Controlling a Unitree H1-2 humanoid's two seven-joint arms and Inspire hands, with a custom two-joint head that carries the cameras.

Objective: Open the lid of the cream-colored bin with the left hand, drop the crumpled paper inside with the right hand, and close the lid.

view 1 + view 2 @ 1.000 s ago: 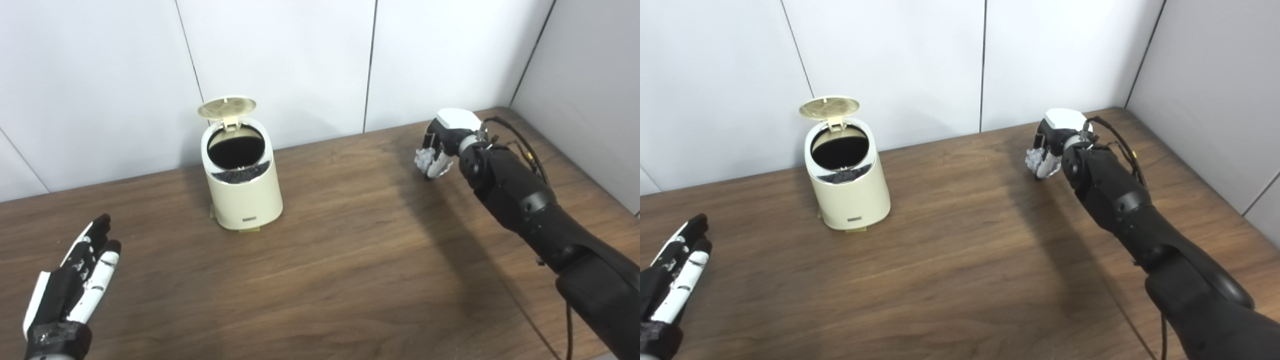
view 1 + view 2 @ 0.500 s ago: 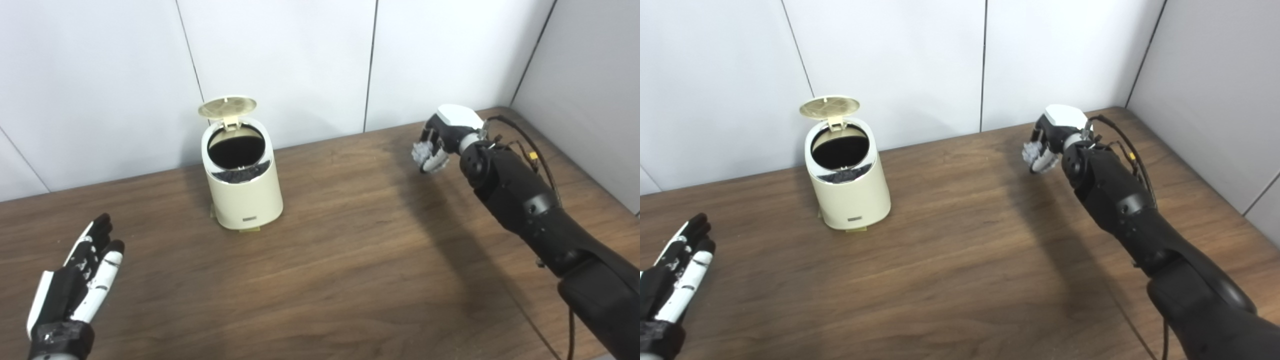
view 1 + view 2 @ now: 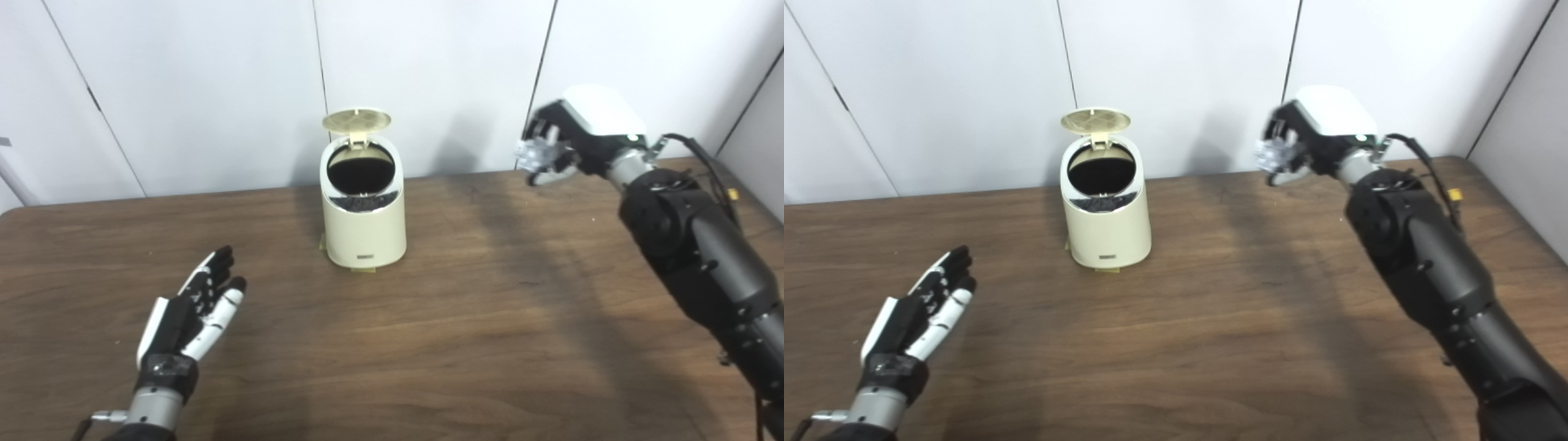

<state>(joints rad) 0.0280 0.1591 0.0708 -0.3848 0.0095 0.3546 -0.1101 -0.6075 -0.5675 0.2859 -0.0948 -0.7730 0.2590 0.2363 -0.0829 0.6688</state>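
Note:
The cream-colored bin [image 3: 364,229] stands at the back middle of the wooden table, its round lid [image 3: 356,120] tipped up and its dark mouth open. My right hand [image 3: 566,138] is raised well above the table to the right of the bin, shut on the crumpled grey paper [image 3: 538,152]; it looks motion-blurred. My left hand [image 3: 196,309] hovers low over the table at the front left, open and flat, holding nothing and well apart from the bin. In the right eye view the bin [image 3: 1108,226] and the paper [image 3: 1274,154] show the same way.
White wall panels [image 3: 429,73] rise right behind the bin. A cable [image 3: 704,165] runs along my right forearm. The brown tabletop [image 3: 459,318] stretches between the bin and both arms.
The camera has shifted, so the whole scene sits further right in the picture. My right hand has lifted the paper higher and a little toward the bin. The left hand stays open.

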